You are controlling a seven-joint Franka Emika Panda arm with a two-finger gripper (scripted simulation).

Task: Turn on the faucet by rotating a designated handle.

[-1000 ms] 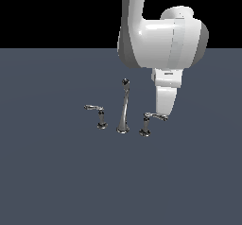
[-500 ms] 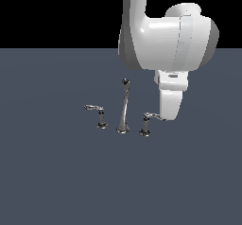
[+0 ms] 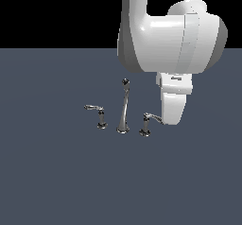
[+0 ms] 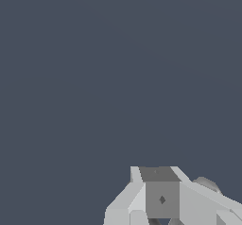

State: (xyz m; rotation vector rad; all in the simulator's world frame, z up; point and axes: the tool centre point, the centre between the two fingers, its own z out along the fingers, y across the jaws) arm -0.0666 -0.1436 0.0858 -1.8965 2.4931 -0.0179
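The handle stands on the tabletop just beside the claw, whose jaws are hidden, so its state cannot be told. The chrome looks stiff and slippery; pushing the thin lever near its tip seems best.
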